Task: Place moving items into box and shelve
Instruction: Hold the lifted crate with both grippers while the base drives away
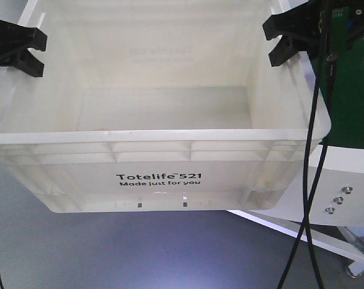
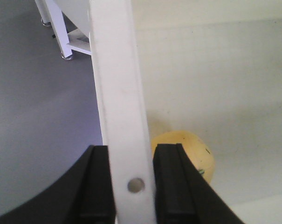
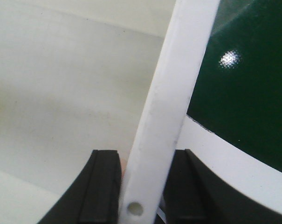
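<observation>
I am holding the box (image 1: pixel 151 147), a large white plastic crate with a ribbed rim and dark lettering "Totelife 521 Made just for you", between both arms over the grey floor (image 1: pixel 139 247). The left gripper (image 2: pixel 131 156) is pinching the crate's left rim, one black finger (image 2: pixel 96 186) outside and one inside. The right gripper (image 3: pixel 143 161) is pinching the right rim the same way, just beside the green table (image 3: pixel 243 84). A cream ball (image 2: pixel 189 151) with a small dark green mark is lying inside on the crate's bottom, near the left wall below the left gripper. Black cables (image 1: pixel 314 180) are hanging past the crate's right front corner.
</observation>
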Motion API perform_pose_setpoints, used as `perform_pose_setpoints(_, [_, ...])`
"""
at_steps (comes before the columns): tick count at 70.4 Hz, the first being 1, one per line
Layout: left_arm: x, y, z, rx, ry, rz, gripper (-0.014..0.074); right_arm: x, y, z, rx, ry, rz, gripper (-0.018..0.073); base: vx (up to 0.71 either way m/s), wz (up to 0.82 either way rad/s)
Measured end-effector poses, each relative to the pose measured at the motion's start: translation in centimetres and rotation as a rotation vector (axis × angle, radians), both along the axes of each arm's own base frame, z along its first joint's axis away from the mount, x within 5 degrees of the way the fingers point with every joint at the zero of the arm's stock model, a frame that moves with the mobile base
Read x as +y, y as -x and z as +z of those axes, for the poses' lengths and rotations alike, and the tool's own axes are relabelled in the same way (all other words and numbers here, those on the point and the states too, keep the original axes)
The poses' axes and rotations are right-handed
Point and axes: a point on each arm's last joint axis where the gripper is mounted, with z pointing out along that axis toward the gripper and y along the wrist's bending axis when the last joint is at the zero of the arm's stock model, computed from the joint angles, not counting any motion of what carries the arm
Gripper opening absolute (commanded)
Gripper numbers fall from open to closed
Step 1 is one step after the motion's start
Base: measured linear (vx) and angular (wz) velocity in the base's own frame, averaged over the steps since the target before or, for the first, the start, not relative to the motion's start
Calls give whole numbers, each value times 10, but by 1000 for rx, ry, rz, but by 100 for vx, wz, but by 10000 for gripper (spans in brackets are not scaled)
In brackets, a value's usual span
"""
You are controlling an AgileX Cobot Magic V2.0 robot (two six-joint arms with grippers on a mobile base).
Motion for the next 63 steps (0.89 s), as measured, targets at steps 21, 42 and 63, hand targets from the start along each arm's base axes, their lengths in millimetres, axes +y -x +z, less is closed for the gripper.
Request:
perform_pose_setpoints(21, [0, 0, 0, 0, 1, 0, -17, 0, 0, 0, 0, 0, 0, -12, -9, 23])
perform_pose_setpoints(42, [0, 0, 0, 0, 1, 0, -17, 0, 0, 0, 0, 0, 0, -12, -10, 31])
perform_pose_setpoints(63, [0, 0, 0, 0, 0, 0, -17, 0, 0, 0, 0, 0, 0, -12, -11, 36])
